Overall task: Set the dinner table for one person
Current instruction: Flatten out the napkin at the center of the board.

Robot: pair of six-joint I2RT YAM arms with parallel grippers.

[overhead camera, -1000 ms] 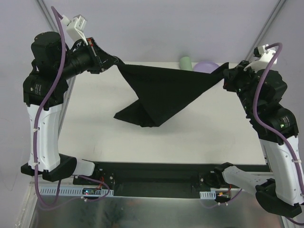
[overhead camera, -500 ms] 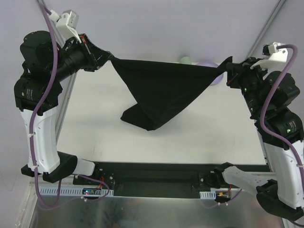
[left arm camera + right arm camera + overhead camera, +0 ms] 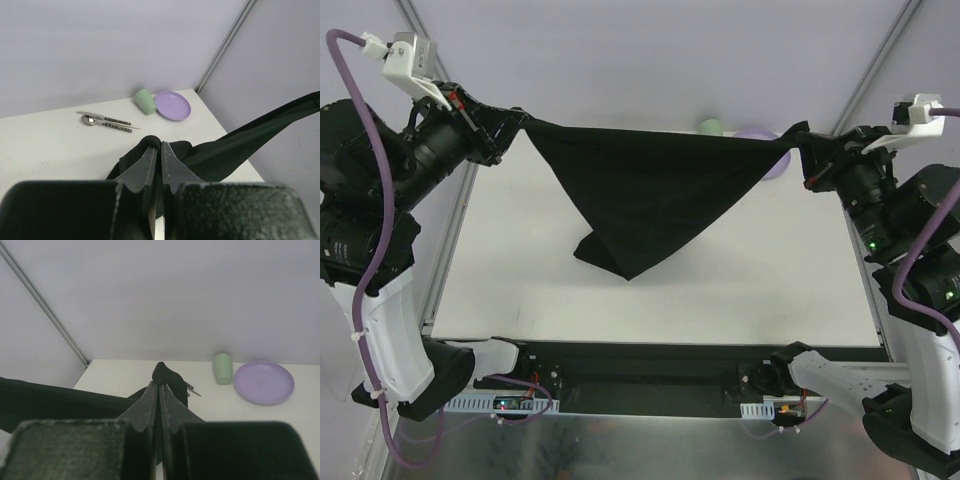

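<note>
Overhead: the arms have spread apart, pulling the black cloth (image 3: 650, 195) taut above the white tabletop (image 3: 720, 290), ready to lay flat. Left wrist: left jaws pinched closed on a cloth corner. Right wrist: right jaws likewise

From above, the hanging black cloth (image 3: 650, 200) hides most of the green cup (image 3: 711, 126) and purple plate (image 3: 761, 134) at the tabletop's (image 3: 520, 270) far edge, and covers the cutlery (image 3: 107, 121) entirely.
</note>
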